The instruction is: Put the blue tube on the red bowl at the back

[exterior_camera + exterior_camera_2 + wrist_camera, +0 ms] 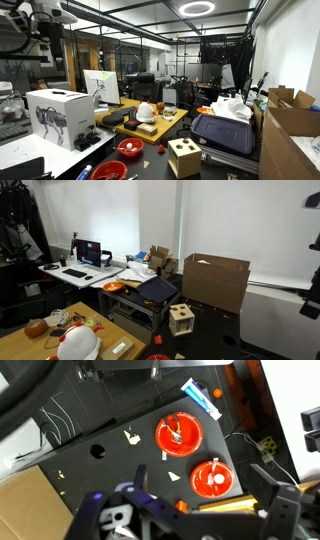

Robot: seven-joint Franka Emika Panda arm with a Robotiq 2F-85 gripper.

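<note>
In the wrist view the blue tube (200,397) lies flat on the black table (100,420), beside a red bowl (180,435). A second, smaller-looking red bowl (212,478) sits closer to the wooden cube (235,503). My gripper (198,470) is open and empty, high above the table, with this second bowl between its fingers in the picture. In an exterior view the back red bowl (130,148) sits left of the wooden cube (183,157). The nearer red bowl (110,172) and the blue tube (84,172) are at the bottom edge.
A white box printed with a robot dog (58,115) stands at the left. A wooden table with a white and orange helmet (146,111) is behind, and cardboard boxes (290,125) are at the right. Small white scraps (130,435) lie on the black table.
</note>
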